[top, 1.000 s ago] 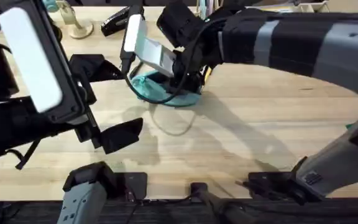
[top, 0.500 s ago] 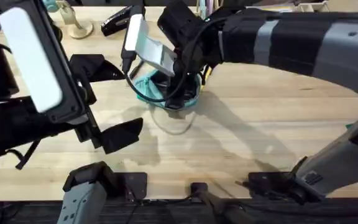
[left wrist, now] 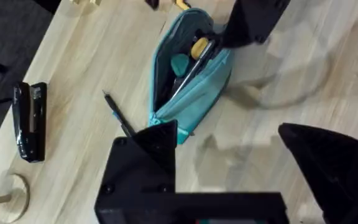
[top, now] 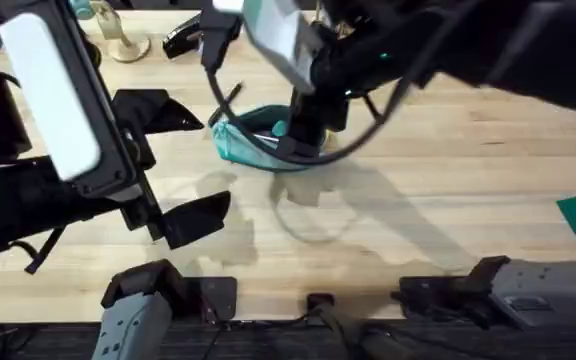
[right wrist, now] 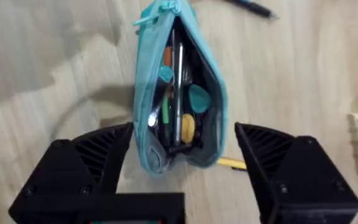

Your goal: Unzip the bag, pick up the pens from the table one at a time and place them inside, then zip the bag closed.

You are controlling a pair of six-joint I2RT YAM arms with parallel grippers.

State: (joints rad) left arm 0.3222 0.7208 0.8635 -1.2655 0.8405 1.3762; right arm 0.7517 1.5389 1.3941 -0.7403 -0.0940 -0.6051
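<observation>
Change since earlier: my right arm has lifted and swung up toward the camera, so my right pincer (right wrist: 182,171) now hangs above the bag (top: 268,140) and no longer reaches down into it; the bag lies a little more to the left and flatter than before.
Right pincer: wide open, both black fingers (right wrist: 92,168) spread one on each side of the bag below, holding nothing.
Left pincer: my left pincer (left wrist: 229,162) is also open and empty; it hovers over the table (top: 418,210) near the bag's closed end, with the fingers well apart.
Bag: teal, lying on the table toward the far middle, its zipper open along the length so the inside shows.
Inside the bag: I see a silver pen (right wrist: 178,93), some orange and yellow pieces and a teal piece; what each one is, I cannot tell.
Black pen: the black pen (left wrist: 118,114) lies on the table just beside the bag, on the stapler's side, not in it.
Yellow pen: a yellow pen (right wrist: 232,163) lies on the table, partly hidden under the bag's edge on the other side.
Stapler: the black stapler (left wrist: 30,121) rests well apart from the bag, near the table's edge.
</observation>
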